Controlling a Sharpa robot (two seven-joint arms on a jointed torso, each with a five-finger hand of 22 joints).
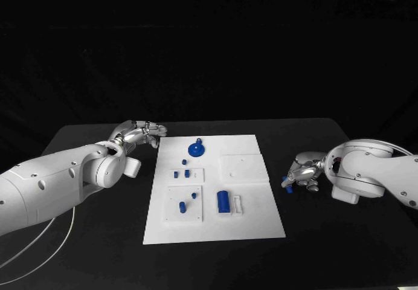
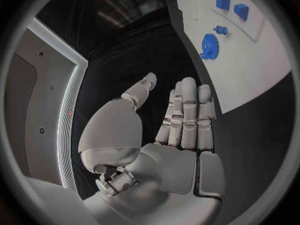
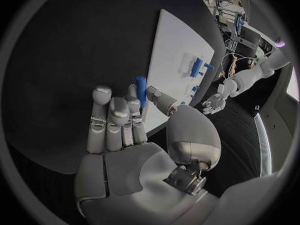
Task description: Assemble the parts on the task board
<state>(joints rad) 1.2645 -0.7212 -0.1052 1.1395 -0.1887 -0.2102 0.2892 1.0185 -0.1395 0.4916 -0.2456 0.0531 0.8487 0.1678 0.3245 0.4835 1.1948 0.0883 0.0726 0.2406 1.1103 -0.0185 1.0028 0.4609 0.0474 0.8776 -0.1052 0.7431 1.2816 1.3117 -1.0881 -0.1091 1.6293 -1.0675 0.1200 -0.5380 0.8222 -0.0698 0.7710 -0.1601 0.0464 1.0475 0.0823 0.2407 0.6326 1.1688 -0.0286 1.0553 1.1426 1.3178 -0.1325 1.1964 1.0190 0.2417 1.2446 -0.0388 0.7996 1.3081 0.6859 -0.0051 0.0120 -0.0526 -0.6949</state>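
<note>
The task board (image 1: pixel 248 223), a white plate, lies flat in the middle of the black worktop (image 1: pixel 348 241), with small blue parts spread over it: a round blue gear (image 1: pixel 197 148) with a small knob lies near the far edge, a tiny blue peg (image 1: pixel 183 162) sits just in front of it, two short blue blocks (image 1: pixel 181 174) stand side by side in a raised white holder on the left half, two more blue pegs (image 1: pixel 187 201) rest in a second white holder nearer the front, and a longer blue cylinder (image 1: pixel 223 201) lies in a holder near the centre front. A plain white square tile (image 1: pixel 242 167) sits on the right half of the board. Off the board's right edge, above the bare worktop, the right hand (image 1: pixel 303 175) holds a small blue pin (image 3: pixel 141 91) pinched between thumb and a fingertip, the pin standing upright in the wrist view and poking out below the fingers (image 3: pixel 112 117) in the head view. The left hand (image 1: pixel 139 134) hovers just beside the board's far left corner, close to the gear, holding nothing; its fingers (image 2: pixel 187 115) lie straight and close together with the thumb set apart
</note>
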